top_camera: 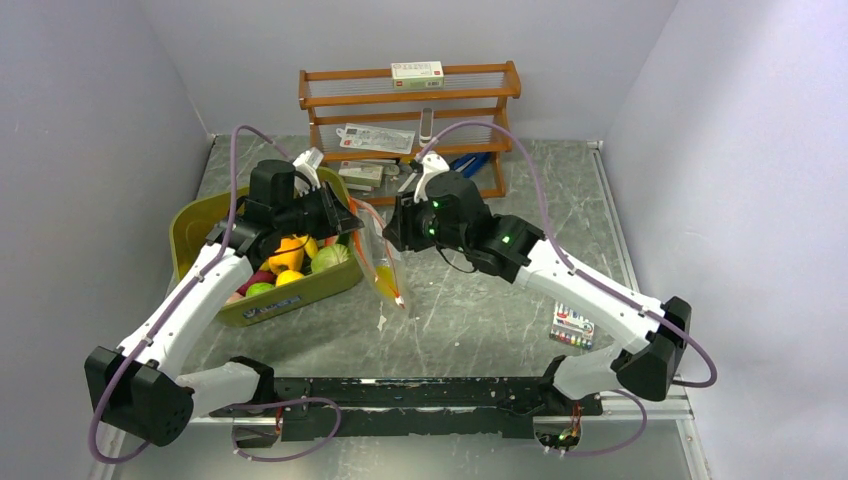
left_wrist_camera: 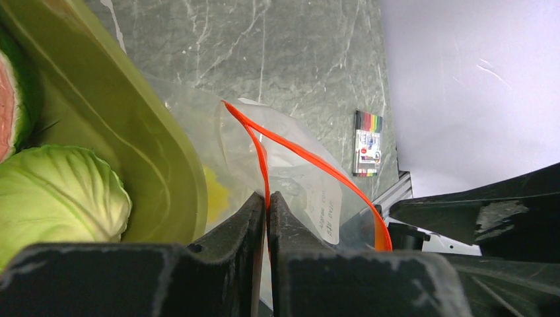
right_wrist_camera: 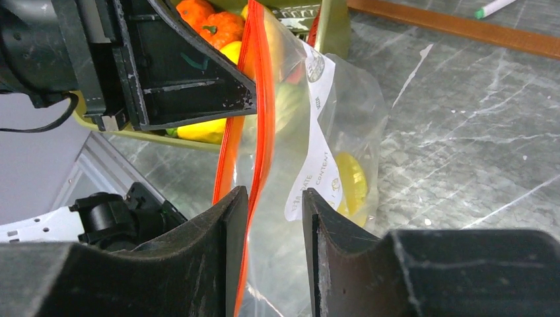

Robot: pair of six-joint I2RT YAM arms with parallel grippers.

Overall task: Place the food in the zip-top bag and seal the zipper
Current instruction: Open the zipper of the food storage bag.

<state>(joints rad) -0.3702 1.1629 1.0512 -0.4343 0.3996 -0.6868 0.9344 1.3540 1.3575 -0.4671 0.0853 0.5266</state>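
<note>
I judged sealing in hand: left gripper [left_wrist_camera: 267, 198] was clamped on zipper [left_wrist_camera: 264, 168], right gripper [right_wrist_camera: 274, 205] jaws stood apart around it, so next needed a pinch-and-slide along bag [right_wrist_camera: 356, 119].

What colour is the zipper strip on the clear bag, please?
Orange-red zipper, clearest from the right wrist.

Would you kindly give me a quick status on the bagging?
Left tool shut on orange-red zipper strip of clear plastic zip-top bag. Right tool open, straddling bag's edge. Yellow toy food inside, mouth unsealed. Olive-green plastic tub alongside.
</note>
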